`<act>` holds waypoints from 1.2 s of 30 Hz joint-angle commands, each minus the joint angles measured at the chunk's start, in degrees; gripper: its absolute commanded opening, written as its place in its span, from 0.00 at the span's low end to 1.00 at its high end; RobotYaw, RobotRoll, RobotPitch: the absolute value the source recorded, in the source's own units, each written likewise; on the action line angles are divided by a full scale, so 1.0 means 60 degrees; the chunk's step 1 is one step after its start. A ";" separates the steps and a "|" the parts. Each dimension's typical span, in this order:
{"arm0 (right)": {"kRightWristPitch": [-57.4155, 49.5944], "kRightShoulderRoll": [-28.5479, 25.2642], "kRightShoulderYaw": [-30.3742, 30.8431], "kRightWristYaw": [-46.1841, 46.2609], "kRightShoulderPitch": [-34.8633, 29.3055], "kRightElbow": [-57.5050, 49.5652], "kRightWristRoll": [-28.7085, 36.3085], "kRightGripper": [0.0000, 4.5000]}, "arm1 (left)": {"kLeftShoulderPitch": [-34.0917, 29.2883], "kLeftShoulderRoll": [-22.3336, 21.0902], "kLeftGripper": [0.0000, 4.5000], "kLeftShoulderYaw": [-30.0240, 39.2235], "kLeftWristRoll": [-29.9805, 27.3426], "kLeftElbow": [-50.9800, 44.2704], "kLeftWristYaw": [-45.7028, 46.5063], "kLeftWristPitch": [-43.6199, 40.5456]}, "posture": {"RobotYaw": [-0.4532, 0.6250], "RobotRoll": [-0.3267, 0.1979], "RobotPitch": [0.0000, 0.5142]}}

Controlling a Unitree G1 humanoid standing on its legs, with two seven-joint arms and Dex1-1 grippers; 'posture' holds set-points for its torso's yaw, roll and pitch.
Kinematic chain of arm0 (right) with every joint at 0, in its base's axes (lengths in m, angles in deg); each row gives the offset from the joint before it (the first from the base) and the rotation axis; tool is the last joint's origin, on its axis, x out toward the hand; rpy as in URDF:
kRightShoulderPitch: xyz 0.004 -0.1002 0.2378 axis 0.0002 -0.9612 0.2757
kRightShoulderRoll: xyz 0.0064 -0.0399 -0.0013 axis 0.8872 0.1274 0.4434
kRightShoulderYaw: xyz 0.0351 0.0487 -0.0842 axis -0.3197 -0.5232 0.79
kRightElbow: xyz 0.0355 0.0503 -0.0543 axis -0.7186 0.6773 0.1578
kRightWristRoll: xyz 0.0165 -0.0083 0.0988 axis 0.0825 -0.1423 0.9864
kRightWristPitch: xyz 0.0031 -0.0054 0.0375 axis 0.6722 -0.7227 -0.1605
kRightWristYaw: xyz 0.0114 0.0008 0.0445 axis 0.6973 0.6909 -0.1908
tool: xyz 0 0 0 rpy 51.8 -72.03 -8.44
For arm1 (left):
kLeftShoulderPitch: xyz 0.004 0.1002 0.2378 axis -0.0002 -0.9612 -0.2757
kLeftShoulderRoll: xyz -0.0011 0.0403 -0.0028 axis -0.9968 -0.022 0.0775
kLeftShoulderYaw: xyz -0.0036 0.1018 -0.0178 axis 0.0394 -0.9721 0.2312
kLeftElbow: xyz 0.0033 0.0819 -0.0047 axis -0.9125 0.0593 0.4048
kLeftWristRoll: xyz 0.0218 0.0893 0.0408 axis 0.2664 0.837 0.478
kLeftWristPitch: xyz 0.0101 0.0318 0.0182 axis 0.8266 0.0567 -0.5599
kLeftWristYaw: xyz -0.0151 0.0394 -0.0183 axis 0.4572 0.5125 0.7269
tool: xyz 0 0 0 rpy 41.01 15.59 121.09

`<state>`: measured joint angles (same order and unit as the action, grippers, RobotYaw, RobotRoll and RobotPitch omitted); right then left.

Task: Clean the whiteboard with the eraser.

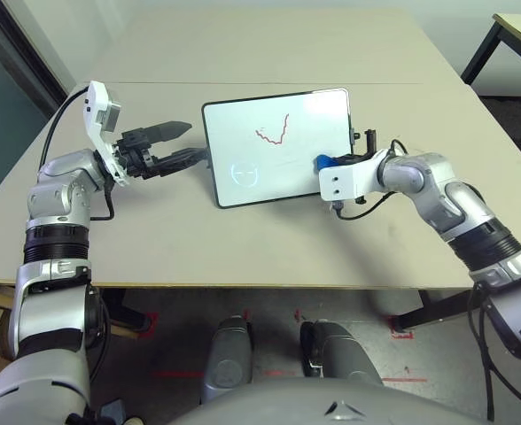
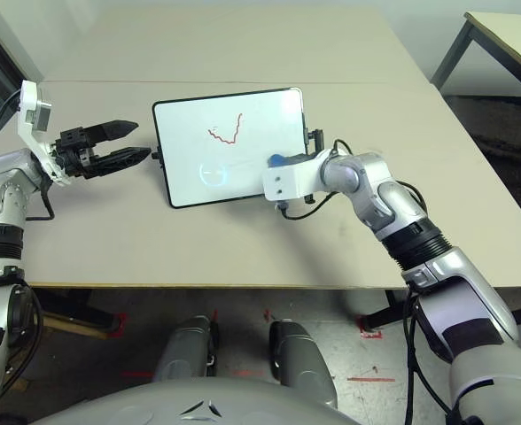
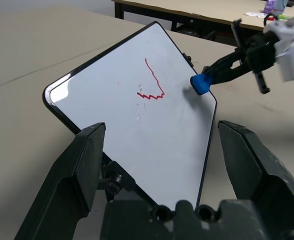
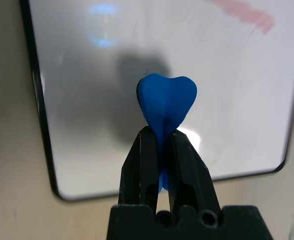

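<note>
Eraser, a small bright blue block [image 4: 167, 100], is pinched between the two black fingers of the robot's right tool [image 4: 163, 145], which squeeze its middle so that it bulges beyond their tips. Block and tool are over the right part of the rectangular whiteboard with a thin dark frame and rounded corners [image 1: 274, 168], which lies at a slant across the pale beige bench [image 1: 376, 248]. A jagged red line [image 1: 278, 137] marks the white surface, to the left of the eraser and farther from the robot. At the board's left side, the black left tool [image 1: 179, 144] stands with its fingers spread and empty.
</note>
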<state>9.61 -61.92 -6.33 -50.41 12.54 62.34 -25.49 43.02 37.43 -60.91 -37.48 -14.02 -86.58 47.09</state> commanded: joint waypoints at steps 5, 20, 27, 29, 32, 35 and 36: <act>-0.0318 0.0229 -0.0258 0.0318 0.1086 0.0601 0.0044 0.01 | 0.0216 -0.0019 1.00 -0.0102 0.0100 0.0032 -0.0073 0.0103 | 0.61 0.62 0.17; 0.0688 0.1183 0.0806 0.1184 0.2898 0.3675 -0.1028 0.01 | -0.0085 -0.0213 1.00 0.0079 -0.0017 -0.0338 0.0012 0.0017 | 0.65 0.62 0.16; 0.0837 0.1543 0.0883 0.1254 0.3365 0.4456 -0.1051 0.01 | -0.0306 -0.0226 1.00 0.0186 -0.0094 -0.0631 0.0130 -0.0095 | 0.67 0.62 0.15; 0.0918 0.1599 0.0930 0.1285 0.3448 0.4631 -0.1097 0.01 | -0.0339 -0.0218 1.00 0.0215 -0.0093 -0.0668 0.0148 -0.0110 | 0.67 0.62 0.15; 0.1021 0.1742 0.1001 0.1365 0.3567 0.4839 -0.1169 0.01 | -0.0382 -0.0210 1.00 0.0241 -0.0128 -0.0746 0.0184 -0.0148 | 0.67 0.62 0.15; 0.1105 0.1893 0.1058 0.1438 0.3680 0.4995 -0.1242 0.01 | -0.0398 -0.0196 1.00 0.0258 -0.0165 -0.0816 0.0206 -0.0207 | 0.67 0.62 0.14; 0.1128 0.1939 0.1068 0.1465 0.3725 0.5053 -0.1256 0.01 | -0.0391 -0.0190 1.00 0.0256 -0.0163 -0.0828 0.0212 -0.0217 | 0.67 0.62 0.14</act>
<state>15.70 -51.01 -0.95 -41.90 34.06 91.53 -32.52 41.31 36.60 -59.71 -37.86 -18.21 -85.43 46.28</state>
